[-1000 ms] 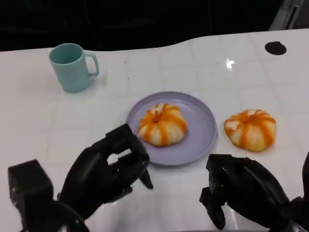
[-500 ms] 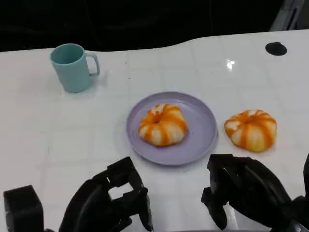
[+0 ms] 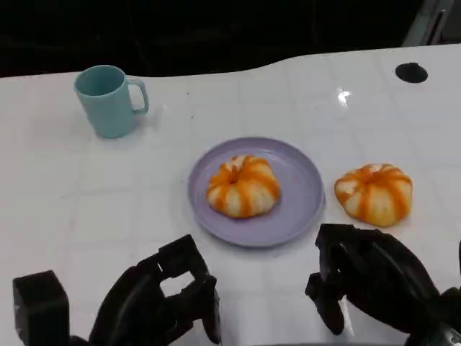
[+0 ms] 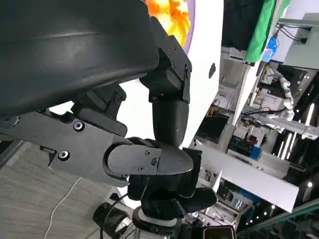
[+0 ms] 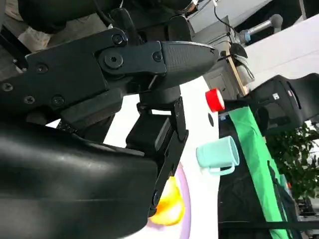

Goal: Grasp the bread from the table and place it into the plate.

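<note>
My left robot hand [image 3: 162, 306] sits low at the near edge of the white desk [image 3: 86, 194], its black fingers [image 3: 189, 263] curled inward with nothing between them, hovering just short of the plate. From the camera at that wrist, the same left robot hand [image 4: 149, 149] appears as a dark shell with folded fingers, and beyond it a sliver of orange bread and the plate's purple rim can be seen. My right robot hand [image 3: 371, 285] rests at the near right of the desk, its fingers [image 3: 328, 313] also bent in and holding nothing; it lies just in front of the loose bun without touching it. From the right wrist camera, my right robot hand [image 5: 129, 99] takes up most of the frame, with the cup [image 5: 218, 154] and a bit of orange bread on the plate visible past it. Moving outward, a round lilac plate [image 3: 302, 205] lies at the middle of the desk, and one orange-and-white striped bun [image 3: 243, 185] sits inside it, slightly left of its centre. A second striped bun [image 3: 373, 192] lies on the bare desk just to the right of the plate, apart from its rim. Farther back on the left stands a pale teal cup [image 3: 106, 99], upright, with its handle pointing right. A small dark round spot [image 3: 411, 71] marks the desk's far right corner.
</note>
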Robot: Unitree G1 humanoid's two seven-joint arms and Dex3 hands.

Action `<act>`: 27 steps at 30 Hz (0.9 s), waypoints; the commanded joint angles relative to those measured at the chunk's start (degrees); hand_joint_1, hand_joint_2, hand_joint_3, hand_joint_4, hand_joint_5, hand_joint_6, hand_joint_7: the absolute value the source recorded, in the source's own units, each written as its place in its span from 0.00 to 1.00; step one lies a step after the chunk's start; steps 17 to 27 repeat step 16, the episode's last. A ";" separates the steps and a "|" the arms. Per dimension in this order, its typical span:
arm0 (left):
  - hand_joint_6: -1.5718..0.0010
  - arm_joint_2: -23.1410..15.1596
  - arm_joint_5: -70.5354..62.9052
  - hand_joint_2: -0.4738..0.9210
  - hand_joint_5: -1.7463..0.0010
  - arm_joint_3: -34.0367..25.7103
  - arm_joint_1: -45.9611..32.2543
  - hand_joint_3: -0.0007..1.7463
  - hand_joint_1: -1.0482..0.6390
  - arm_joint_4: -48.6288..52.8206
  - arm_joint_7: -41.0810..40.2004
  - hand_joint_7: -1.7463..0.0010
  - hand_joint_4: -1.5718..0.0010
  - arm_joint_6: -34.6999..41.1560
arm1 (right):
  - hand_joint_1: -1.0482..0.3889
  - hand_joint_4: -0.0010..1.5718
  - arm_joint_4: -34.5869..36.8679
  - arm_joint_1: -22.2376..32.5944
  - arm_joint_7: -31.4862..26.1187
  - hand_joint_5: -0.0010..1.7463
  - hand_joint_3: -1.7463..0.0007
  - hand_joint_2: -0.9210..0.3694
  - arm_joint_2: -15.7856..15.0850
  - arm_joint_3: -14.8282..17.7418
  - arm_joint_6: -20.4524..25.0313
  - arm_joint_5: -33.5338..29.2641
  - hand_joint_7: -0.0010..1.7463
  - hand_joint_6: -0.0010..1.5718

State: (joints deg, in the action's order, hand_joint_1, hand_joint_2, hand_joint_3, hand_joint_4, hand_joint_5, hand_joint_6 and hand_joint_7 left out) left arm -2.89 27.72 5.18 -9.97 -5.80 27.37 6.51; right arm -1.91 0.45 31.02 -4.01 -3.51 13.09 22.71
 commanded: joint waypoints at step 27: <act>0.60 -1.08 -1.30 1.00 0.00 -2.23 1.22 0.16 0.27 2.99 4.38 0.00 0.44 -3.19 | 0.08 0.81 2.00 -1.22 -0.11 0.94 0.79 0.00 1.07 -0.16 -1.63 -0.83 0.90 0.71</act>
